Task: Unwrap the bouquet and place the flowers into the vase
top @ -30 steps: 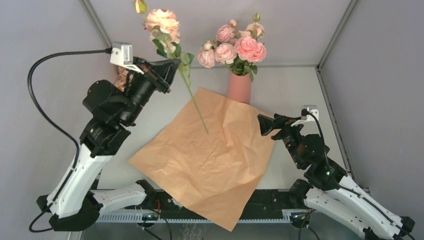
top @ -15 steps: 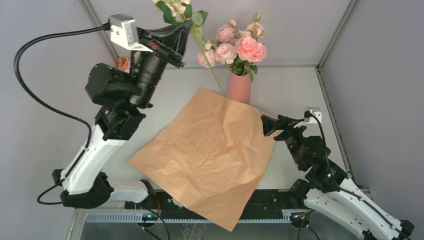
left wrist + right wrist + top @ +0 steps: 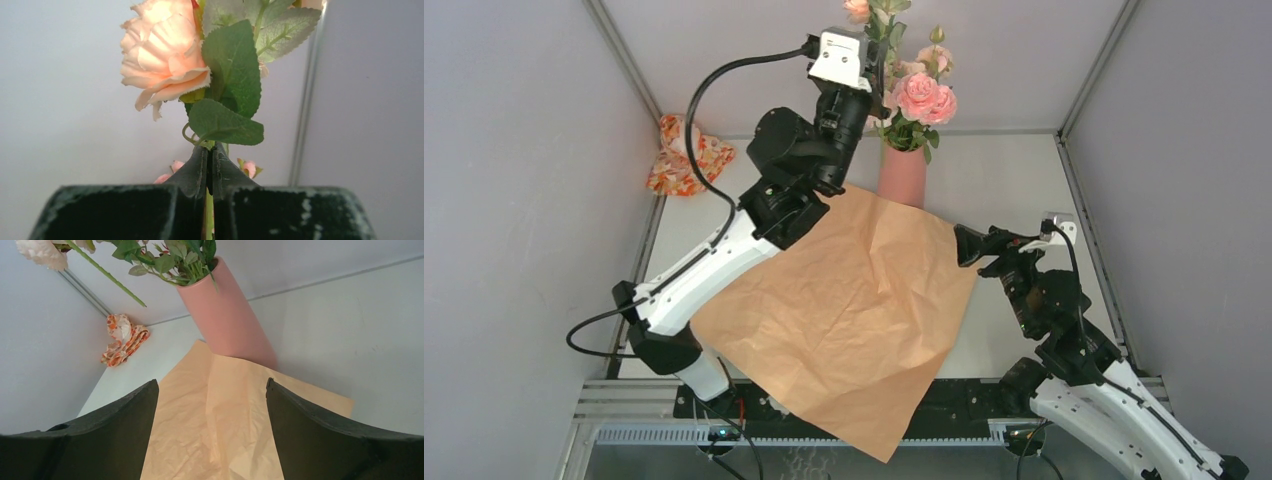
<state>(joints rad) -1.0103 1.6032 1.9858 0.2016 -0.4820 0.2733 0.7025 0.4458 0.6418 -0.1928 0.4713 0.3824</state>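
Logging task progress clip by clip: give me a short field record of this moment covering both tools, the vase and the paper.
left tool: shut on the stem of the held flower
stem end: free in the air beside the vase, not yet inside
right tool: open, empty, above the paper's right edge
vase: upright, pink flowers already in it
wrapping paper: spread flat, far corner at the vase's foot
floral bundle: far left corner of the table
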